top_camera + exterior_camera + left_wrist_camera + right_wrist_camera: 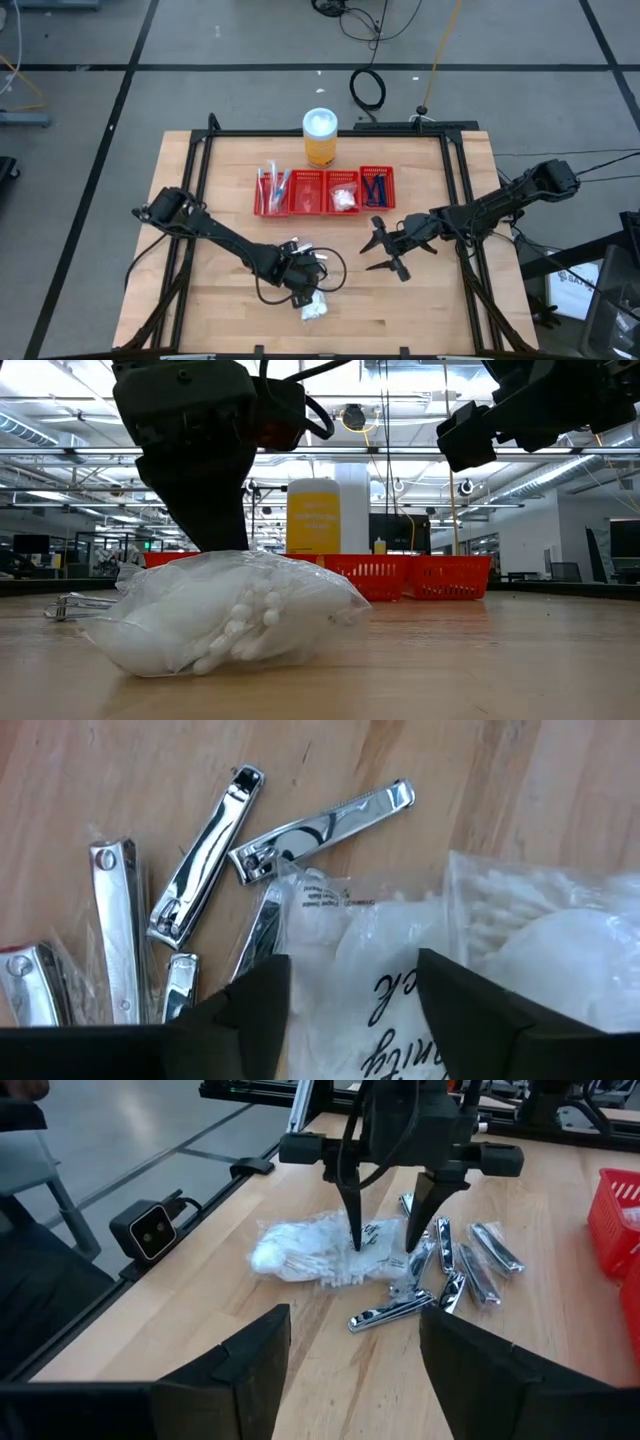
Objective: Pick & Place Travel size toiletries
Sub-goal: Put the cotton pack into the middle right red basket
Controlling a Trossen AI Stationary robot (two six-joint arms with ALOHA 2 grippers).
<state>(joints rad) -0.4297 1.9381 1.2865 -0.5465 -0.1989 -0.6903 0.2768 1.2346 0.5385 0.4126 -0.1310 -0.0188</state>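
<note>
The left gripper (385, 1230), fingers spread, straddles the clear bag of cotton swabs (320, 1250), seemingly touching it; nail clippers (320, 825) lie just beside.

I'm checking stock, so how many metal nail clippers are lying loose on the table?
6 nail clippers, all in one cluster on the wood beside the cotton-swab bag; one lies partly under its edge. More may be hidden beneath it.

Grey floor (90, 100) w/ black lines, ceiling strip lights (560, 465)
</note>
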